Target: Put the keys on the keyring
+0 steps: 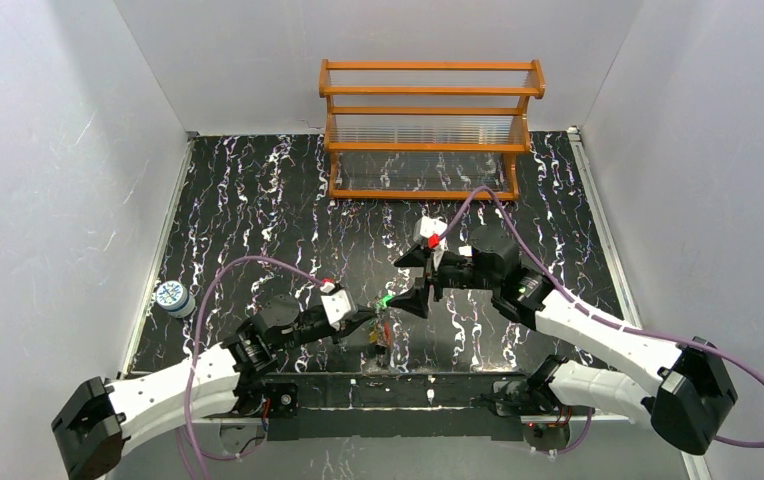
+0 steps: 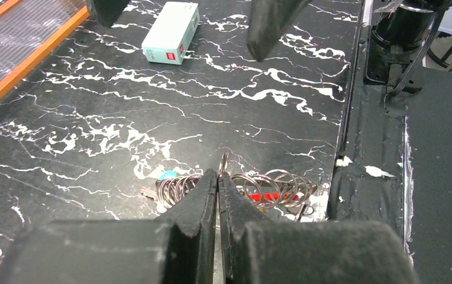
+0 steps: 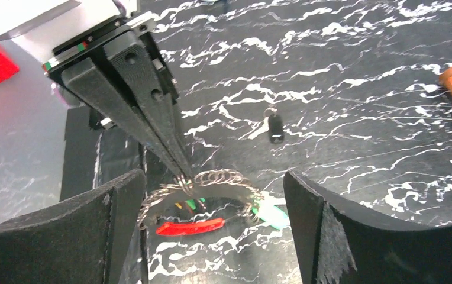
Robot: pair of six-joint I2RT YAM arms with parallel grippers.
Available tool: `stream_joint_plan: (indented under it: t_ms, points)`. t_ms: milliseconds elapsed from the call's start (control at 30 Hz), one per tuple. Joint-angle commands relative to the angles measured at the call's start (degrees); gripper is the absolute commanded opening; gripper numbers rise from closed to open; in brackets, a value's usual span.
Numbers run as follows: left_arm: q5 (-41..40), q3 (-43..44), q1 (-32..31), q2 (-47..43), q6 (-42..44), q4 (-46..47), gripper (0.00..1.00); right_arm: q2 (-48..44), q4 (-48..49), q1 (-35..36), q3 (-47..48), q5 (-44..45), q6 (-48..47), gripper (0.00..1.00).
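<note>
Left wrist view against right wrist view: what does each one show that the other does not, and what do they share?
Only the left wrist view shows the white box. Only the right wrist view shows a small black item lying alone on the table. Both show the left claw shut on the keyring, with a green key head beside it.

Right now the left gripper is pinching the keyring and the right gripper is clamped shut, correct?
Not quite. The left gripper does pinch the keyring, but the right gripper is open, not shut: the right wrist view shows its fingers standing wide apart on either side of the rings.
</note>
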Motion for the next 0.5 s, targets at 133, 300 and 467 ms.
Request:
stream_joint_plan:
  t_ms: [133, 300, 467]
  points:
    - [-2.98, 3.31, -0.32, -9.23, 3.07, -14.30, 0.00, -0.79, 7.24, 0.21, -1.01, 11.84, 6.09, 0.99]
    - [-3.81, 5.44, -0.32, -13.18, 4.57, -20.17, 0.00, 0.15, 8.25, 0.17, -0.80, 8.91, 6.07, 0.99]
    - [-4.05, 7.10, -0.33, -14.39, 6.00, -23.36, 0.00, -0.04, 13.70, 0.22, -3.62, -0.65, 2.95, 0.96]
